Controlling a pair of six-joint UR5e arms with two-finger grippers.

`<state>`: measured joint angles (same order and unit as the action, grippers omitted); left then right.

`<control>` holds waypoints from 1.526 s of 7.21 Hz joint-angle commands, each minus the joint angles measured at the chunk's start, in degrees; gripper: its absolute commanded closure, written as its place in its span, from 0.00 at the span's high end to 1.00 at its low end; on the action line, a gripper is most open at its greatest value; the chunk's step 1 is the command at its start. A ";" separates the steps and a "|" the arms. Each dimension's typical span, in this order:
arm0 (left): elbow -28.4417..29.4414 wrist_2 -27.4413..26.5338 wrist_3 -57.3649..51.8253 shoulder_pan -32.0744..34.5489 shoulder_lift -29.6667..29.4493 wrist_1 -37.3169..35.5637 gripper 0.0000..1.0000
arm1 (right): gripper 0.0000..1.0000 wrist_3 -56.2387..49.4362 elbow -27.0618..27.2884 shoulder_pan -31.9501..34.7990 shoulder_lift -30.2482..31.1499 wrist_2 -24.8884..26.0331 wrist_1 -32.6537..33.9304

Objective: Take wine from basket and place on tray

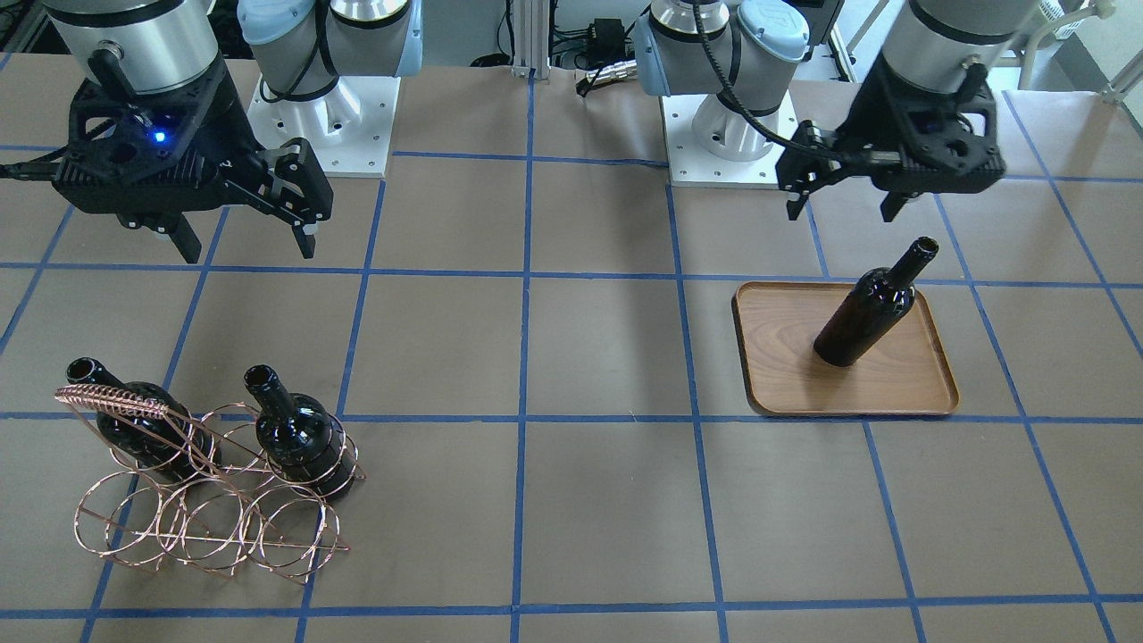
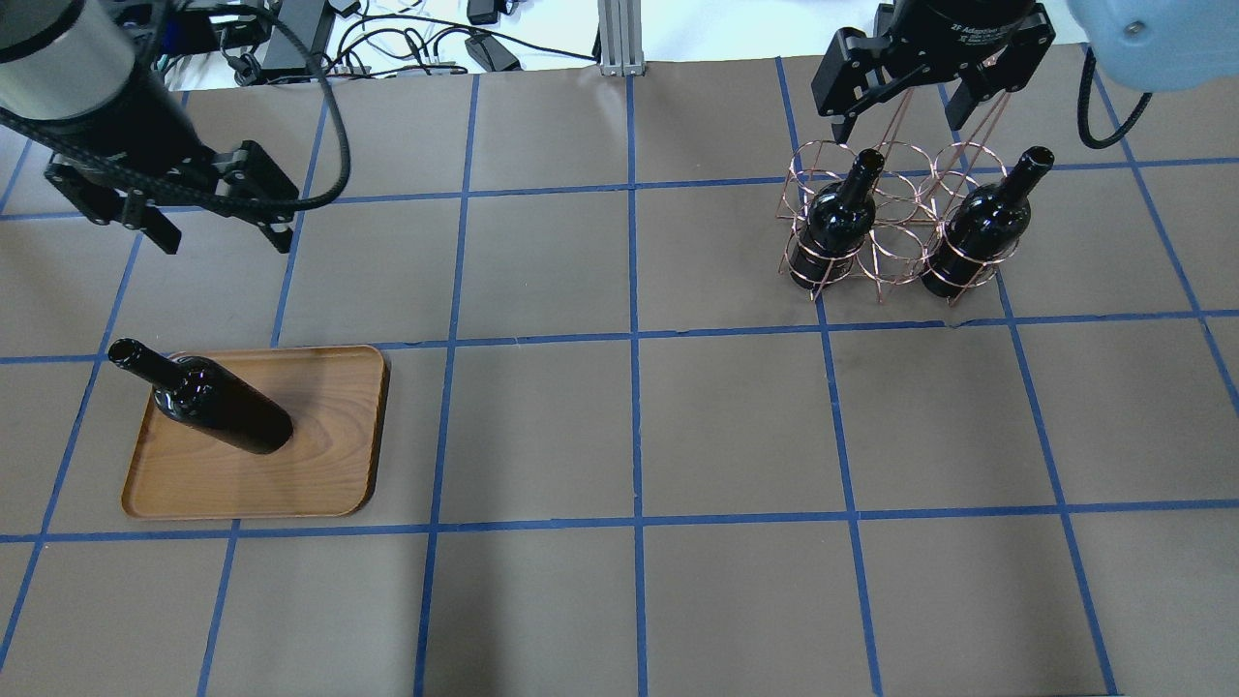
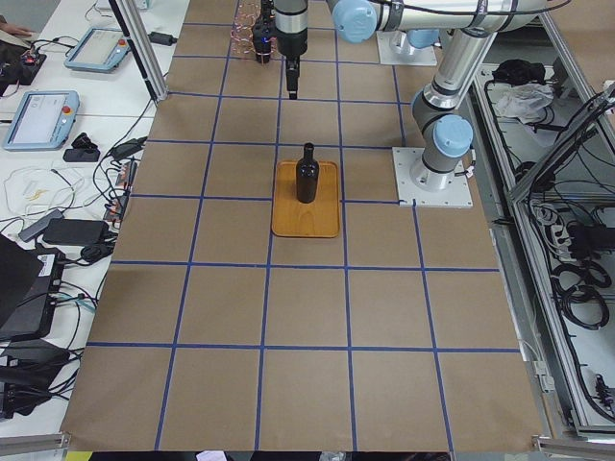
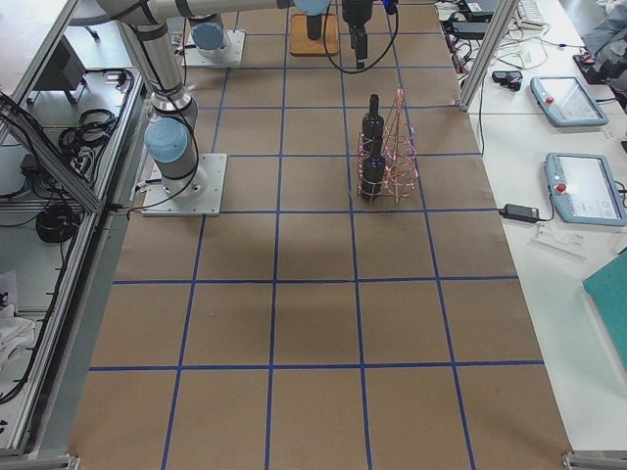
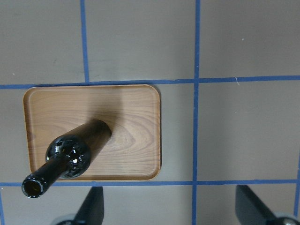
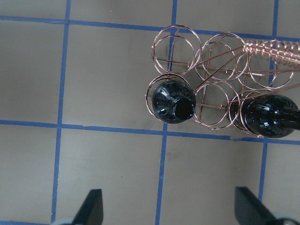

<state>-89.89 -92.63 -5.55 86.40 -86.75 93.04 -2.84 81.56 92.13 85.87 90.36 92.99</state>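
Note:
One dark wine bottle (image 1: 866,313) stands upright on the brown wooden tray (image 1: 893,384); it also shows in the overhead view (image 2: 218,407) and the left wrist view (image 5: 75,154). My left gripper (image 1: 844,212) hangs open and empty, raised well above the tray and clear of the bottle. The copper wire basket (image 2: 895,184) holds two more dark bottles (image 2: 837,218) (image 2: 982,227), standing neck up in its rings. My right gripper (image 2: 900,121) is open and empty, high above the basket; its wrist view looks down on the nearer bottle's mouth (image 6: 180,108).
The table is covered in brown paper with a blue tape grid. The arm bases (image 1: 321,116) (image 1: 728,134) stand at the robot-side edge. Cables and devices lie beyond the far edge (image 2: 290,39). The basket's coiled handle bar (image 1: 112,400) sits beside one bottle neck.

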 commanded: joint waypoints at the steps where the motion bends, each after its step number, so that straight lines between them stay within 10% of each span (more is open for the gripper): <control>1: -0.37 0.07 3.35 6.48 0.62 -0.23 1.00 | 1.00 0.03 0.00 -0.02 0.00 -0.01 0.00; 11: -1.86 -0.10 5.20 6.67 1.32 -0.14 1.00 | 1.00 -0.06 0.00 -0.02 -0.09 -0.01 0.09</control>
